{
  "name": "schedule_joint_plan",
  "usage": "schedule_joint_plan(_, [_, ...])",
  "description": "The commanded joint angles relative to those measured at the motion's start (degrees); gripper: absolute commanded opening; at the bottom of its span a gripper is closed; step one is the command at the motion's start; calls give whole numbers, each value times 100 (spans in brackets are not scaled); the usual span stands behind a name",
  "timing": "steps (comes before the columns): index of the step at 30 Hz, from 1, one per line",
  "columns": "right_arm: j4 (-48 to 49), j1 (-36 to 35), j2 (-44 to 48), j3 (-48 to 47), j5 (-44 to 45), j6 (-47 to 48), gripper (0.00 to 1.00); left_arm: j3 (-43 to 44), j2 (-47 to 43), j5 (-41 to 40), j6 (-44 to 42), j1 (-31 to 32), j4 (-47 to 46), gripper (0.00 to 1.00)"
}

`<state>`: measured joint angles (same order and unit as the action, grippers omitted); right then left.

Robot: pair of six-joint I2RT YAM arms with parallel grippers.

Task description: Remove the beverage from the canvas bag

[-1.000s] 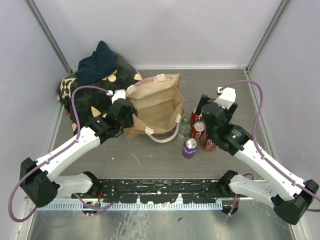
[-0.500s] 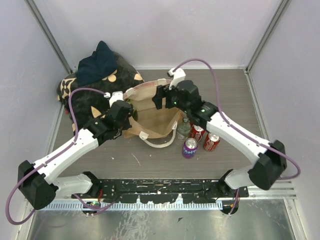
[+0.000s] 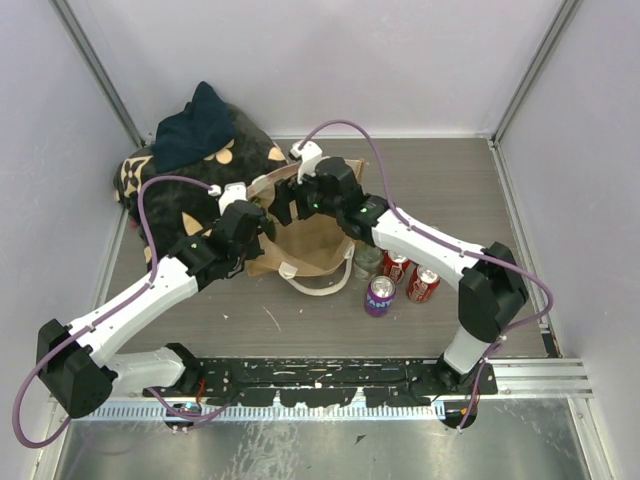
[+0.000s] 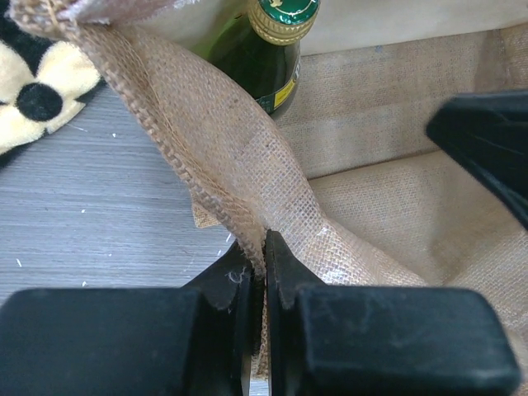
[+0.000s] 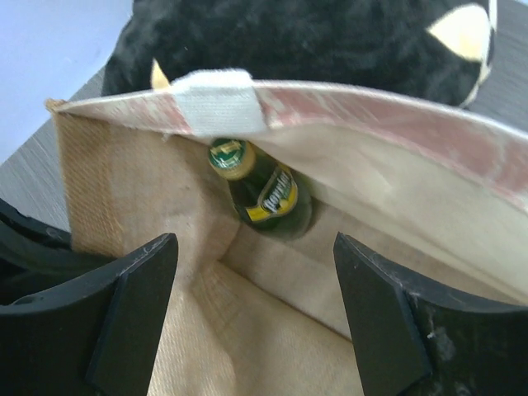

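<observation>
My left gripper is clamped on the left wall of the canvas bag, holding the mouth wide; my right gripper hangs over the opening, jaws spread, gripping nothing; the beverage, a green bottle with a gold-rimmed green cap, sits deep inside against the far wall, untouched; so the bag is open, and the grasp and lift-out are left, I judge. Cans stand beside the bag on the grey wood-grain table; beyond them, a black flower-print cushion and pale walls.
</observation>
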<state>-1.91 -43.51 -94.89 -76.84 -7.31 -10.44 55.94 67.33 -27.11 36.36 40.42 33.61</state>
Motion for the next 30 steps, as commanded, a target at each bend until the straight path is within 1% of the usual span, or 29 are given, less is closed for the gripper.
schedule_joint_plan(1, [490, -272, -319, -598, 5, 331, 82, 32, 58, -180, 57, -24, 146, 14])
schedule_joint_plan(10, [403, -534, -1109, -1205, 202, 495, 82, -45, 21, -114, 123, -63, -93, 13])
schedule_joint_plan(20, [632, -556, -1570, -1303, 761, 627, 82, -72, 39, 68, 126, -118, -118, 13])
schedule_joint_plan(22, [724, -562, -1650, -1307, 838, 642, 81, -85, 45, 105, 130, -122, -121, 13])
schedule_joint_plan(25, [884, -562, -1773, -1340, 848, 657, 76, -112, 60, 191, 151, -117, -158, 12])
schedule_joint_plan(30, [1206, -562, -1951, -1343, 575, 543, 73, -125, 132, 299, 172, -115, -183, 12])
